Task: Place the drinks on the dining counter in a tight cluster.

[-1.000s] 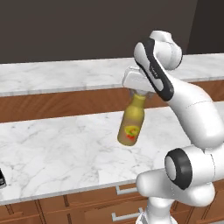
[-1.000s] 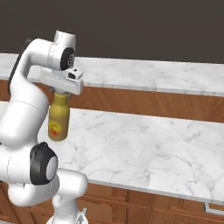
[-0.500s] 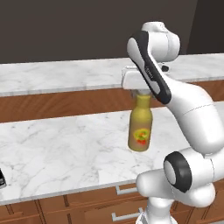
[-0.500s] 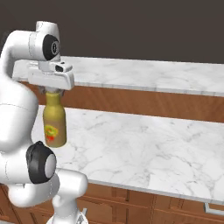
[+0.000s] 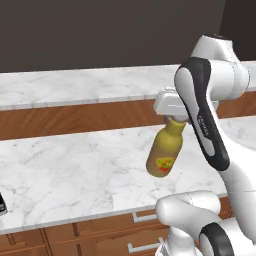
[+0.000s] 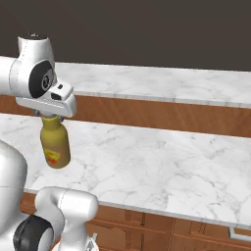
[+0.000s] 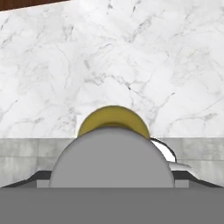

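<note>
One tall mustard-yellow bottle with a grey cap and red-yellow label [image 5: 164, 153] hangs tilted above the near white marble worktop [image 5: 75, 170], its neck clamped in the jaws of the white arm's gripper [image 5: 172, 119]. Beyond lies the dining counter [image 5: 80, 87].

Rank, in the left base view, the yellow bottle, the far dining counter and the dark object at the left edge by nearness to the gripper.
1. Yellow bottle: hanging from the gripper.
2. Dining counter: behind it.
3. Dark object: far left edge.
</note>
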